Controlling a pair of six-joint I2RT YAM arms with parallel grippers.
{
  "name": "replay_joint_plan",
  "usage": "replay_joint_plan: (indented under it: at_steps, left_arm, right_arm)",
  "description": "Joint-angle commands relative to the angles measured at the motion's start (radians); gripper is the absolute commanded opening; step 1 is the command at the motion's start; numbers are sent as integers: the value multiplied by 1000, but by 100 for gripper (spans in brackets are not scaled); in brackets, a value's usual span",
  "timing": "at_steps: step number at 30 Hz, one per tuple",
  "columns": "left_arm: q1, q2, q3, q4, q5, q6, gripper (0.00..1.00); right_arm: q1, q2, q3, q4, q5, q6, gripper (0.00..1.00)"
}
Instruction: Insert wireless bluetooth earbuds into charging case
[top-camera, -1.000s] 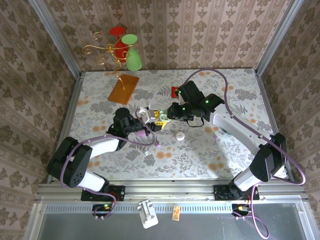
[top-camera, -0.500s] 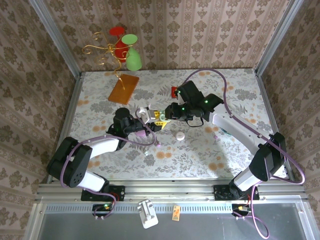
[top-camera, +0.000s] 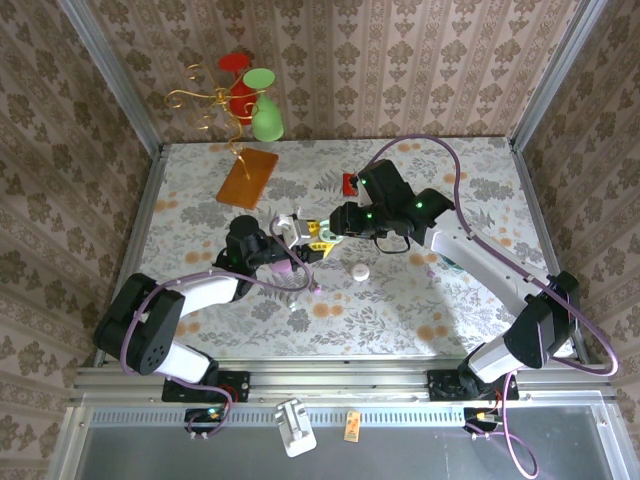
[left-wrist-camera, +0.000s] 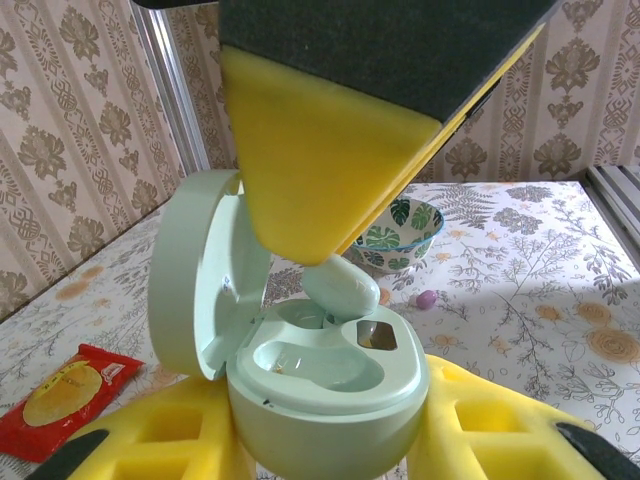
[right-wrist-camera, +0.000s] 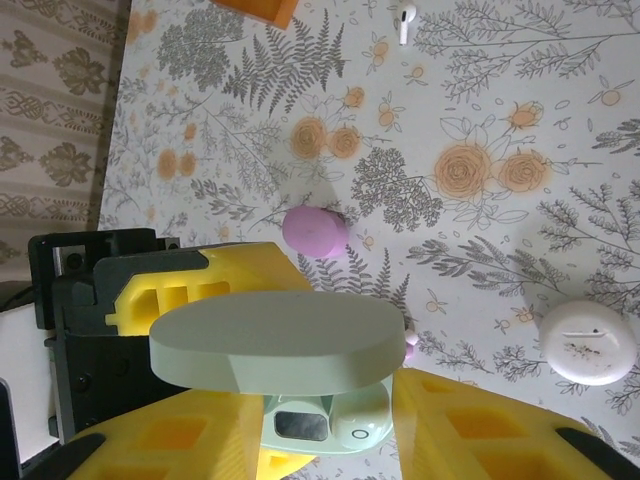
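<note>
Mint earbud (left-wrist-camera: 340, 290) sits tilted above the rear well of the mint charging case (left-wrist-camera: 300, 375), with its lower end at the well rim and its rounded head raised. The front well beside it is empty. The lid (left-wrist-camera: 195, 270) stands hinged open at the left of the case; in the right wrist view it appears edge-on as a grey-green oval (right-wrist-camera: 270, 340).

The right gripper (right-wrist-camera: 325, 425) is at the mint earbud but does not hold it between its yellow fingers. In the left wrist view, one yellow finger (left-wrist-camera: 320, 160) bears on the bud from above.

The left gripper (left-wrist-camera: 330, 425) is clamped on the mint charging case, one yellow finger on each side of the base. In the top view, the left gripper (top-camera: 290, 248) and right gripper (top-camera: 322, 232) meet tip to tip over the middle of the table (top-camera: 480, 190).

On the floral table surface:
- A pink case (right-wrist-camera: 315, 230) lies just beside the left gripper.
- A white case (top-camera: 359, 271), closed, lies near the grippers on the near side.
- A white earbud (right-wrist-camera: 404, 17) lies apart from both cases.
- A leaf-pattern bowl (left-wrist-camera: 395, 235) stands behind the mint charging case.
- A red packet (left-wrist-camera: 60, 385) lies flat to the left of the case.
- An orange board (top-camera: 247, 177) lies near the far left corner, at the foot of a gold wire stand (top-camera: 215, 105) that carries a red cup (top-camera: 240, 95) and a green cup (top-camera: 266, 118).
</note>
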Motion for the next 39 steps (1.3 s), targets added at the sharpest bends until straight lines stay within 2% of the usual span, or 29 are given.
replay_joint_plan:
  at_steps: [1, 7, 13, 20, 24, 25, 27, 30, 34, 39]
  left_arm:
    - [3, 1, 17, 19, 23, -19, 28]
    - [2, 15, 14, 25, 21, -22, 28]
    - [12, 7, 6, 38, 17, -26, 28]
    - [62, -13, -33, 48, 8, -28, 28]
    - [85, -50, -65, 38, 5, -27, 28]
    - [114, -62, -74, 30, 6, -25, 28]
    - [132, -94, -92, 9, -1, -17, 28]
    - [160, -138, -120, -9, -21, -13, 28]
    - [209, -179, -142, -25, -44, -43, 28]
    - [263, -209, -147, -51, -84, -68, 27]
  right_arm:
    - [-3, 8, -2, 24, -38, 0, 39]
    - [-3, 20, 6, 16, -49, 11, 37]
    - [-3, -5, -2, 4, -13, -1, 41]
    - [-16, -168, -157, 109, 38, -46, 55]
    - [-34, -258, -259, 165, 129, -55, 63]
    - [-42, -279, -286, 175, 148, -63, 65]
    - [-59, -312, -334, 193, 163, -67, 72]
    - [-84, -332, -406, 258, 122, -51, 74]
    - [-85, -269, -413, 271, 28, -43, 71]
    - [-24, -148, -407, 305, -46, -57, 69]
